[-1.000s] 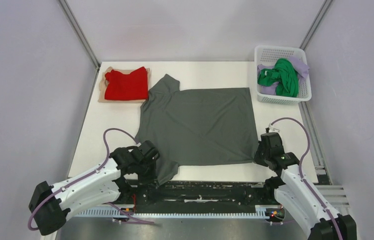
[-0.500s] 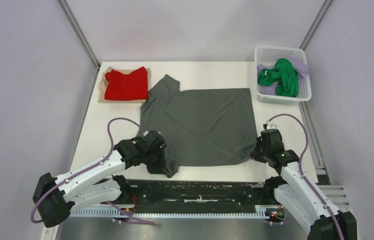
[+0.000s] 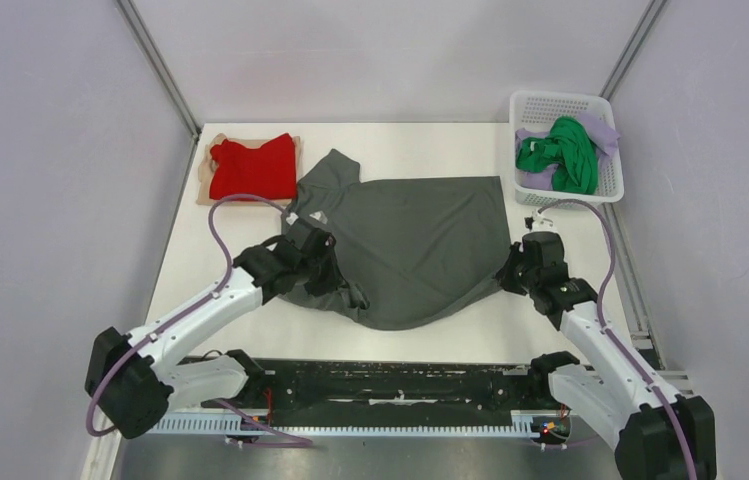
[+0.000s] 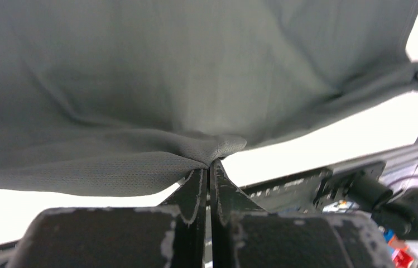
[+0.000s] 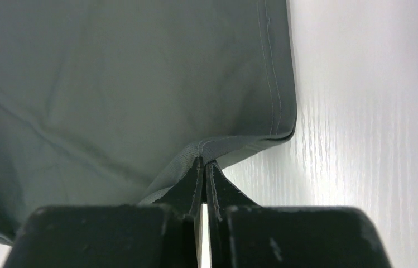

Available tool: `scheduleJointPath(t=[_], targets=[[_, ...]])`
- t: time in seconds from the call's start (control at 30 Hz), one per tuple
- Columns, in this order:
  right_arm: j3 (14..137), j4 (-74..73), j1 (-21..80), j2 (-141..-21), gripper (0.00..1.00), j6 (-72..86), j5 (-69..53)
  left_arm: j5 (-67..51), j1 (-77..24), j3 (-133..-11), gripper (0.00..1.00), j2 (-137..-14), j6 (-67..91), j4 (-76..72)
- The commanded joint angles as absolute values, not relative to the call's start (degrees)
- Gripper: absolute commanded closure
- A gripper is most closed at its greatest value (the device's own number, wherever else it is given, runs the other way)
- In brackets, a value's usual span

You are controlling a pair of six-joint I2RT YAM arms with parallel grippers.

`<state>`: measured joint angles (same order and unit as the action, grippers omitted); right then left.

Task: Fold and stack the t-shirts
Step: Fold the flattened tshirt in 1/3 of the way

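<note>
The dark grey t-shirt (image 3: 415, 230) lies mid-table with its near edge lifted and sagging between my grippers. My left gripper (image 3: 335, 283) is shut on its near left corner, seen pinched in the left wrist view (image 4: 211, 159), with the cloth (image 4: 184, 78) spread beyond. My right gripper (image 3: 506, 272) is shut on the near right hem corner (image 5: 203, 151); the shirt body (image 5: 117, 84) fills that view. A folded red t-shirt (image 3: 252, 168) lies at the far left. The bright green t-shirt (image 3: 562, 152) and pale lavender t-shirt (image 3: 602, 128) sit crumpled in the basket.
The white mesh basket (image 3: 610, 185) stands at the far right corner. A tan sheet (image 3: 204, 190) shows under the red shirt. The black rail (image 3: 410, 385) runs along the table's near edge. Bare white table (image 3: 430, 138) lies behind the grey shirt.
Both grippers have moved away from the near edge, carrying the grey shirt's near corners up and towards the back. The near hem now hangs in a curve between them.
</note>
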<state>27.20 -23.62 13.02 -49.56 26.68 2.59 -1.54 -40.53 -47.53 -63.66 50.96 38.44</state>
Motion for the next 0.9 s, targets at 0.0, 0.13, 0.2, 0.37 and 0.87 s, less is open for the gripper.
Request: scheduleJointPath(t=[0.0,0.13,0.2,0.37,0.87], targets=[[32.33,-18.84,12.99,-52.32,1.0,24.92,5.84,0.77,-35.42,-52.66,0.98,-67.23,45.86,32.76],[34.03,-17.99,12.49,-54.8,1.0,24.26,8.58,1.41,-30.69,-54.49,0.98,-68.99,43.78,31.59],[34.83,-17.23,11.97,-56.18,1.0,24.17,9.15,1.28,-28.37,-54.5,0.98,-69.29,42.87,30.42],[36.36,-12.0,11.62,-59.54,1.0,24.02,8.44,-1.71,-23.62,-54.27,0.98,-70.82,40.44,26.05],[39.86,-3.97,10.77,-69.6,0.98,24.5,10.62,-2.68,-18.69,-61.88,0.98,-84.31,33.7,23.08]])
